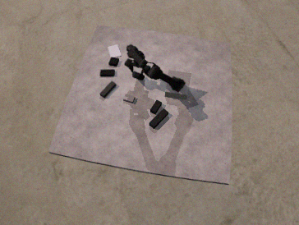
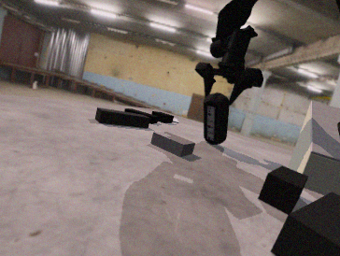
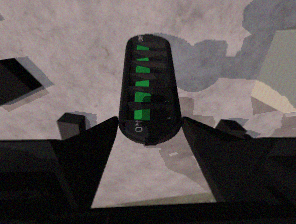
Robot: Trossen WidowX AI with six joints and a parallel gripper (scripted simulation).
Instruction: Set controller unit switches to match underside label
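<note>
Wrist view: switch numerals on the controller unit [image 3: 150, 90] [image 2: 216, 119] blurred, unreadable; its underside hidden. Exterior view: black block [image 2: 310, 229] cut off at lower right; arm [image 2: 235, 19] cropped at top edge.
</note>
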